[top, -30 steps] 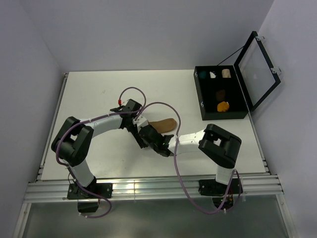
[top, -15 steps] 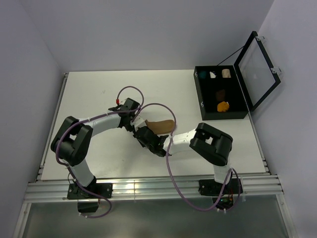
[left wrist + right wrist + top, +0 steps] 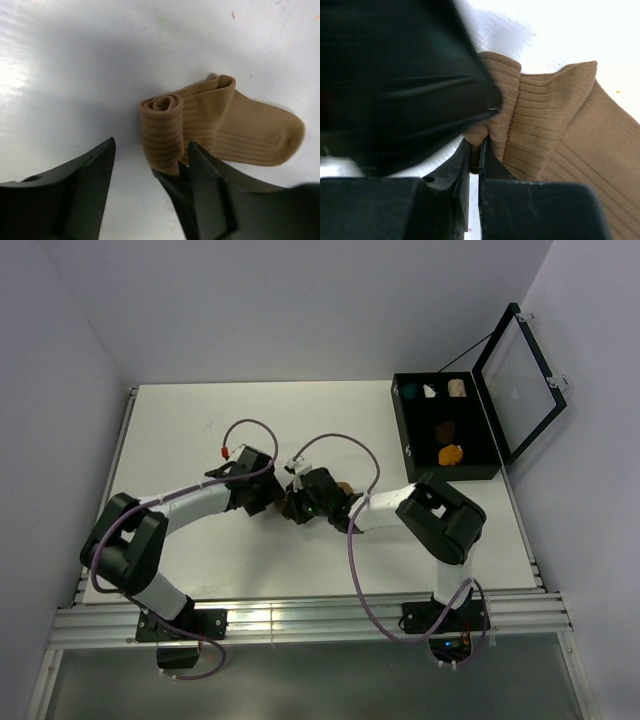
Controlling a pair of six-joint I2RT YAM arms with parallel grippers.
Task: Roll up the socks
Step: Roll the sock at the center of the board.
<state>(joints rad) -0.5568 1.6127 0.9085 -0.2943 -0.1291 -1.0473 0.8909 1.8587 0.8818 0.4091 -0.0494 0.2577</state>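
A tan sock (image 3: 260, 135) lies on the white table, its cuff end wound into a short roll (image 3: 162, 130). In the top view only a sliver of the tan sock (image 3: 343, 487) shows behind the right arm. My left gripper (image 3: 151, 146) stands open, one finger on each side of the roll's near end, not pressing it. My right gripper (image 3: 480, 146) is shut on a fold of the tan sock (image 3: 555, 130) at the roll's end. A dark brown sock (image 3: 447, 427) and a mustard-orange sock (image 3: 451, 454) sit bundled in the black case (image 3: 413, 445).
The open black case stands at the table's right rear with its lid (image 3: 520, 370) raised. Its back row holds teal (image 3: 408, 392), white (image 3: 430, 391) and cream (image 3: 457, 388) bundles. Both arms meet mid-table, cables (image 3: 345, 440) looping above them.
My left gripper has opened and let go of the roll. My right gripper has shut on the roll's end. My right wrist has shifted slightly toward the table's rear.
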